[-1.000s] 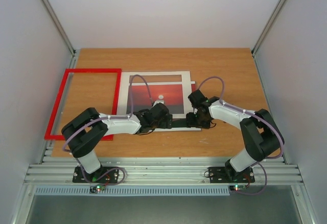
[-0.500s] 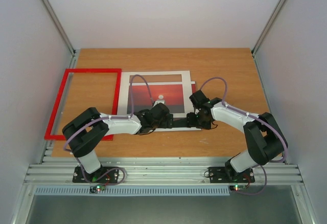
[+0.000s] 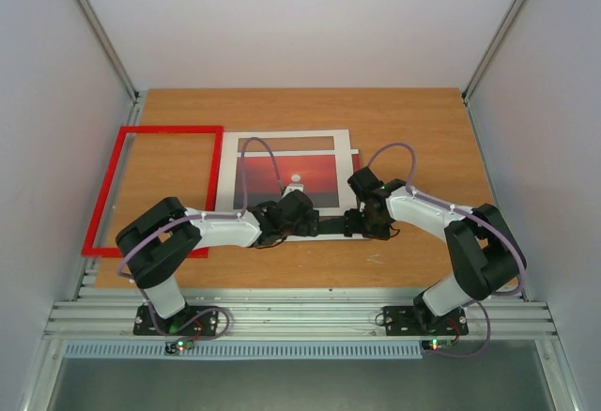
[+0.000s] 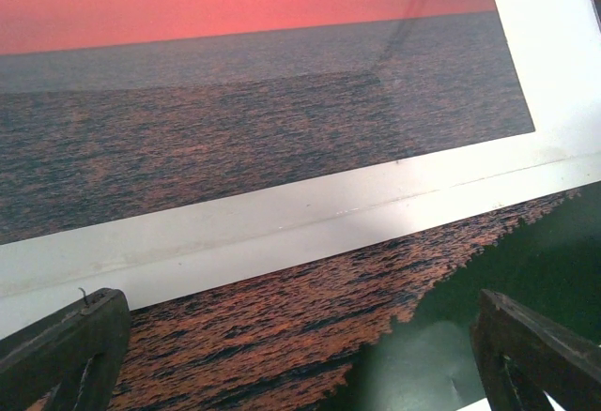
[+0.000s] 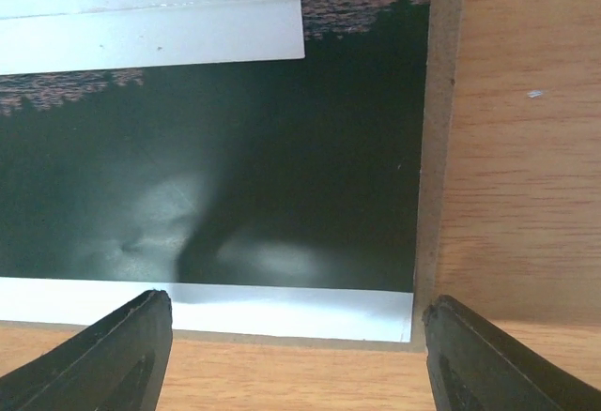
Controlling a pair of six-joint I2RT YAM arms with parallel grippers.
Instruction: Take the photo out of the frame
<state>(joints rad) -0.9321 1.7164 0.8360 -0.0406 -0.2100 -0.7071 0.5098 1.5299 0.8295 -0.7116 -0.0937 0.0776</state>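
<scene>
The photo (image 3: 315,175), where is it lying?

It is lying flat in the middle of your table (image 3: 413,120), under the white mat (image 3: 291,137), with its red sky and small sun showing through the mat's window. The frame (image 3: 171,130) is lying apart from it at your left, just beside the mat, with bare wood showing inside the red rectangle.

Is the photo sticking out anywhere?

Yes. Your left wrist camera is showing a strip of sea and dark hills reaching past the mat's near edge. Your right wrist camera is showing the photo's dark corner and white margin resting on the brown backing board (image 5: 427,195), which is peeking out just past the photo on two sides.

And the two tools?

Your left tool (image 4: 296,345) is hovering over that exposed strip with its fingers spread wide, gripping nothing. Your right tool (image 5: 291,336) is hanging over the photo's near right corner, fingers also standing well apart, straddling the corner and clamping nothing. Seen from above, the two tools are facing each other along the mat's near edge, close but not touching. Whether any fingertip is touching the photo, I cannot tell.
</scene>
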